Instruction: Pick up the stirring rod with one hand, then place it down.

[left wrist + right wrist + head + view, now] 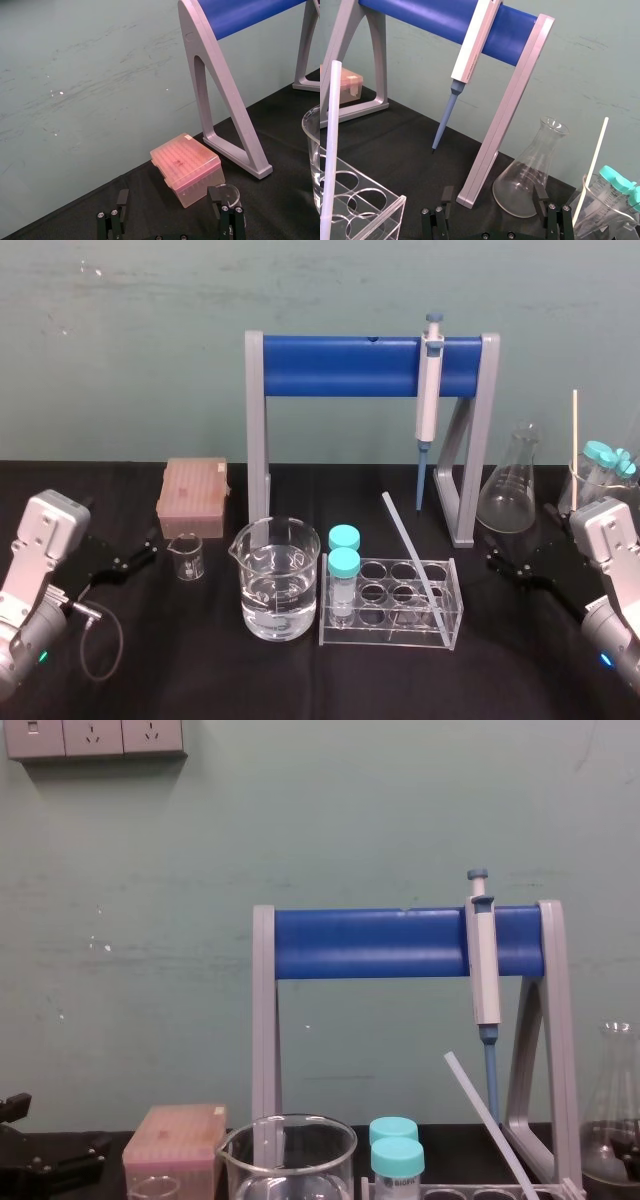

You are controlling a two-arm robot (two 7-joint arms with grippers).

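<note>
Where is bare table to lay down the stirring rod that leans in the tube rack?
Free: the black cloth in front of the large beaker and rack, and the strip between the stand's legs behind them. Crowded: far right, where flask, tube beaker and the right gripper sit close; the left gripper rests by the small beaker.

You are facing a pale green wall (150,970), scuffed and flecked with small white marks, with a row of white power sockets (95,737) high on its left and a black-topped table (200,680) meeting its base.
</note>
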